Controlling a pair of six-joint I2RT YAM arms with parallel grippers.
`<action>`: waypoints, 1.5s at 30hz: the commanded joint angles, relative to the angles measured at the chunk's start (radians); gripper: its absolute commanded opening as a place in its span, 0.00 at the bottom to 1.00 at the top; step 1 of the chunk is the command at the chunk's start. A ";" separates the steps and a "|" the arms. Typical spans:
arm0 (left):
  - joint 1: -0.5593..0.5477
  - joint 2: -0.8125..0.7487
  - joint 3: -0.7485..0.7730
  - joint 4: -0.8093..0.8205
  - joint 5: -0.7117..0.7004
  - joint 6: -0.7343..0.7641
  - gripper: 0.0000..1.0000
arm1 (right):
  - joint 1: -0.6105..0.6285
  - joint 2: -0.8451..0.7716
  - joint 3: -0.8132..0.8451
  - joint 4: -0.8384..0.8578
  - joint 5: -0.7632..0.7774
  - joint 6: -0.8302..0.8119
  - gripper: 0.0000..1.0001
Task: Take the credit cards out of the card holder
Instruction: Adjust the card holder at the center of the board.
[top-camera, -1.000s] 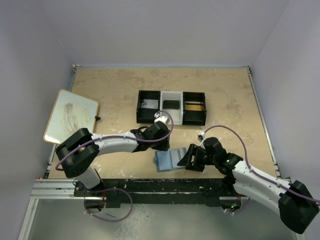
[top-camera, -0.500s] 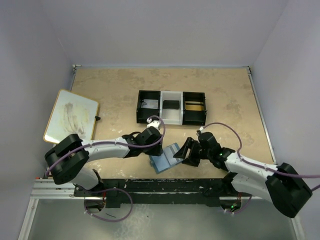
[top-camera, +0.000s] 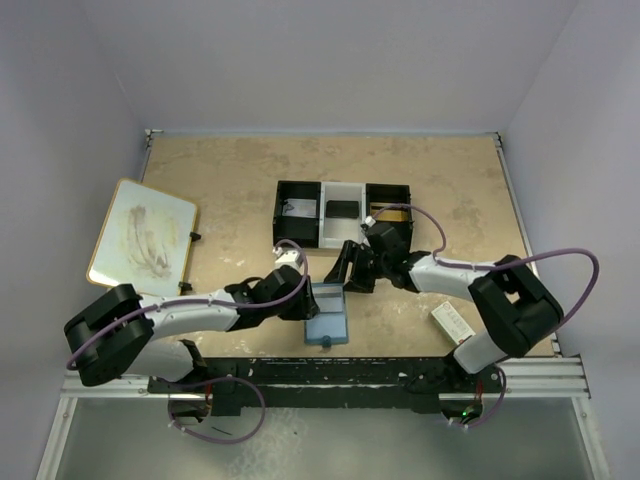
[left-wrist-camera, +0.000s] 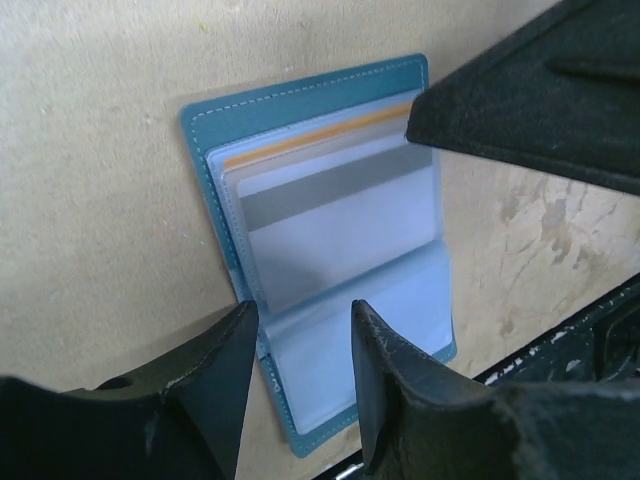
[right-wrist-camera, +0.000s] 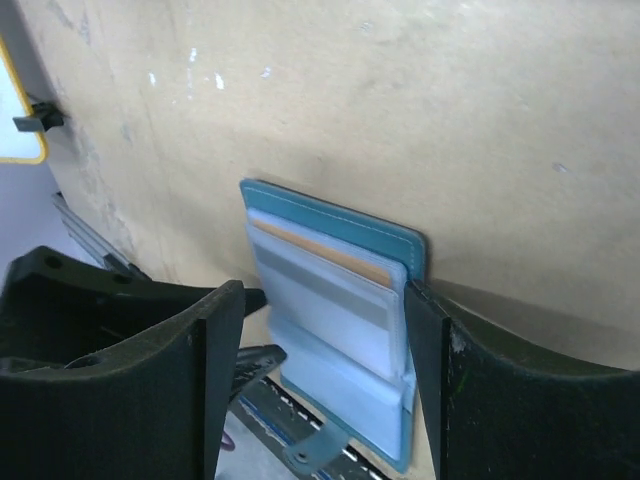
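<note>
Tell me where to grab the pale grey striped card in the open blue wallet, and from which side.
Take the pale grey striped card by its striped long edge, coming low from the far side. The open blue wallet lies flat, and only that edge seems clear of the pockets.

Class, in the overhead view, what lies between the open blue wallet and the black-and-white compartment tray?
The right arm's black pincer, jaws apart, over the tan tabletop; the top external view shows it.

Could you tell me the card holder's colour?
The card holder is teal blue, clearest from the left wrist.
</note>
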 joint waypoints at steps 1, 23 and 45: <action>-0.028 -0.005 -0.048 0.170 0.052 -0.118 0.40 | -0.001 0.022 0.080 0.010 -0.076 -0.135 0.67; -0.176 -0.162 0.060 -0.132 -0.398 -0.171 0.38 | 0.051 -0.365 -0.164 0.048 0.065 0.125 0.47; -0.156 -0.073 0.182 -0.191 -0.389 -0.021 0.43 | 0.141 -0.122 -0.468 0.392 0.176 0.459 0.41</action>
